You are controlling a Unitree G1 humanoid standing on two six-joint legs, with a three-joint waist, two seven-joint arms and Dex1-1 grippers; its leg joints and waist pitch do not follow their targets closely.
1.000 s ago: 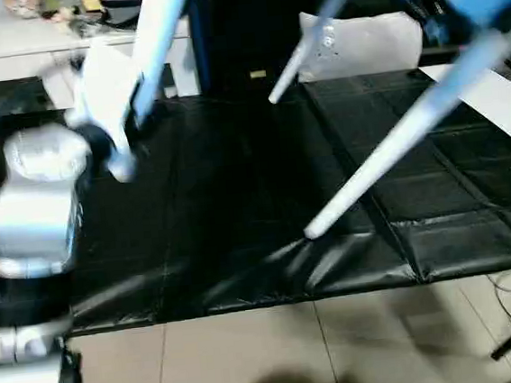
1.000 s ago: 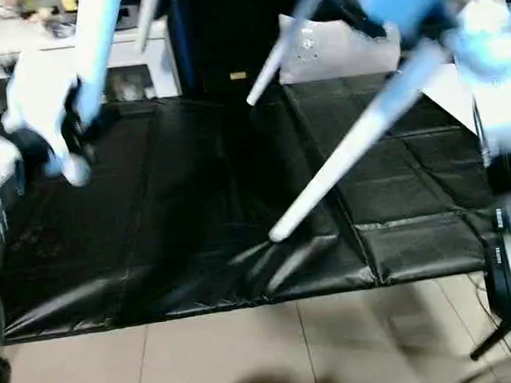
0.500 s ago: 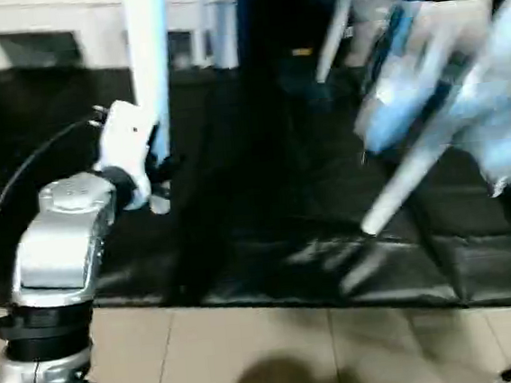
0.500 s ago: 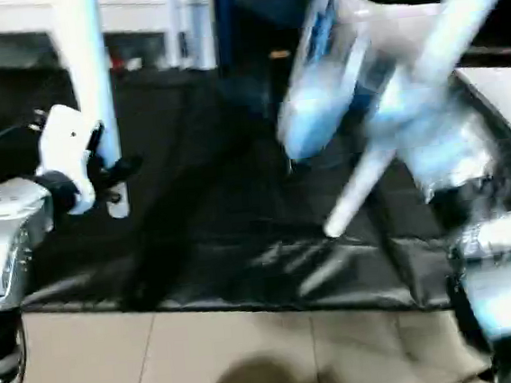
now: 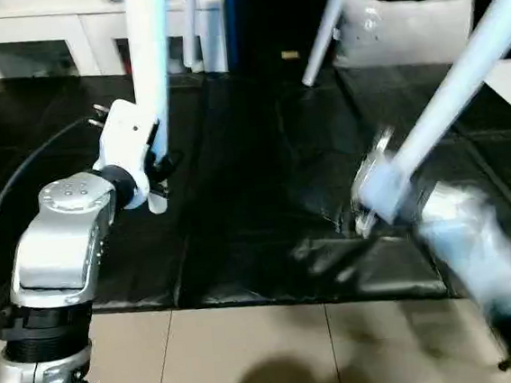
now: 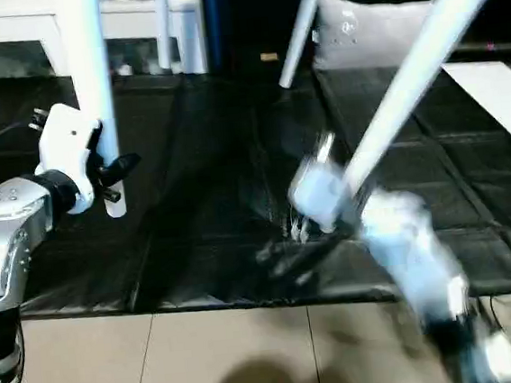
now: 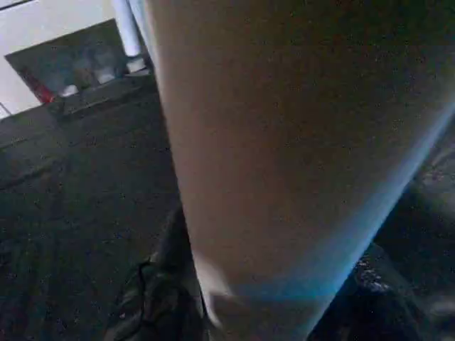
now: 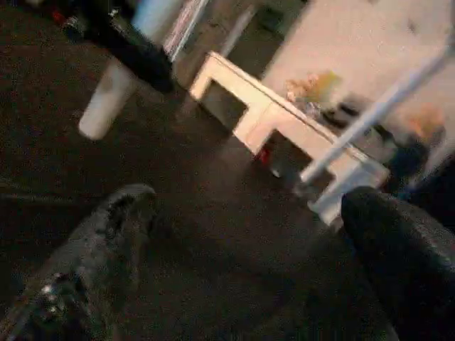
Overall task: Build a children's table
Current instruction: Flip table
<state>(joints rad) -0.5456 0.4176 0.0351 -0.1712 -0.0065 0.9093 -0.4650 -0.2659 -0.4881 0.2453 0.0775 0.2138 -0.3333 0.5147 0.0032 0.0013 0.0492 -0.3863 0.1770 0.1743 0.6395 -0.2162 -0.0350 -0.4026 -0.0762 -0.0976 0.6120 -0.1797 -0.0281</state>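
Closest to me is the pale tiled floor (image 5: pixel 253 355), and past it a big black shiny mat (image 5: pixel 264 182) lies flat. At about four o'clock the robot's right gripper (image 6: pixel 316 206) is a blur low over the near edge of the mat. In the right wrist view its two black fingers (image 8: pixel 106 234) stand very wide apart with nothing between them, only dark mat. A long white plastic tube leg (image 5: pixel 462 76) slants up from just beside that gripper toward two o'clock; I cannot tell if the two touch. At about nine o'clock the silver left arm (image 5: pixel 61 237) reaches up to the left gripper (image 5: pixel 156 169). Its black fingers are partly closed around the bottom end of another white tube leg (image 5: pixel 150 57), which stands almost straight up, its tip a little above the mat. Farther off, at one o'clock, a third white leg (image 5: pixel 326 26) slants above the mat, and a thin fourth one (image 5: pixel 192 21) rises at twelve o'clock. Behind them lies a flat grey-white cushion-like panel (image 5: pixel 412 27). At the very back, at eleven o'clock, stands a white cabinet with glass doors (image 5: pixel 33 41).
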